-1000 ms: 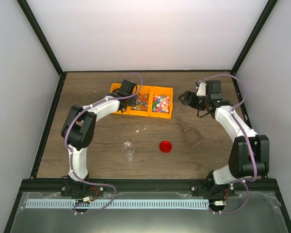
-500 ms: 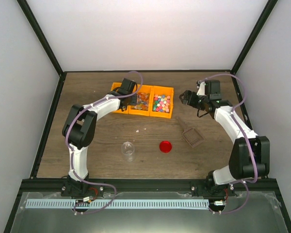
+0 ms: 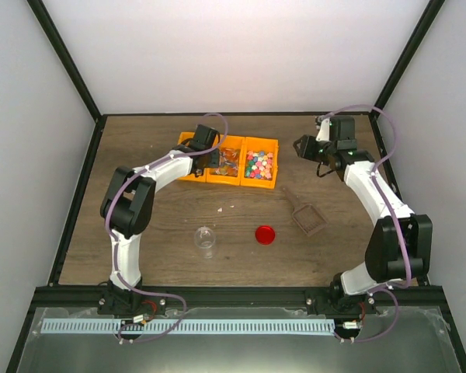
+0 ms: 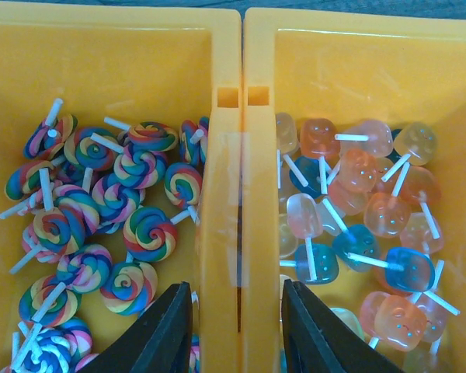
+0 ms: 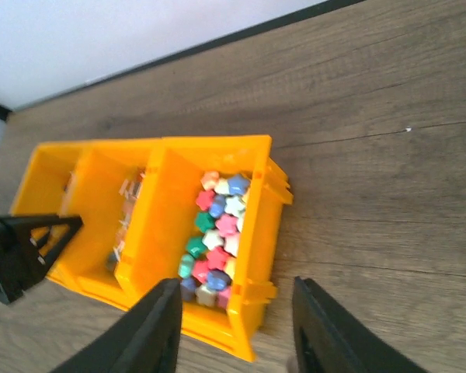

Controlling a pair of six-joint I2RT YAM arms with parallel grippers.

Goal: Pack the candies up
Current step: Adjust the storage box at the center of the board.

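Overhead, candies [image 3: 258,165] fill the rightmost orange bin [image 3: 258,185] on the table [image 3: 163,225], left wrist, your left jaws part-open astride the wall [image 4: 241,194] between two lollipop bins [image 4: 124,62], holding nothing, right wrist, your right jaws apart, empty, near the candies' bin.

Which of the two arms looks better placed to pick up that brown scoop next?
Right, probably. The scoop lies on that side of the table, and the right jaws hang open and empty beside the orange bins. The left jaws straddle the wall between two lollipop bins.
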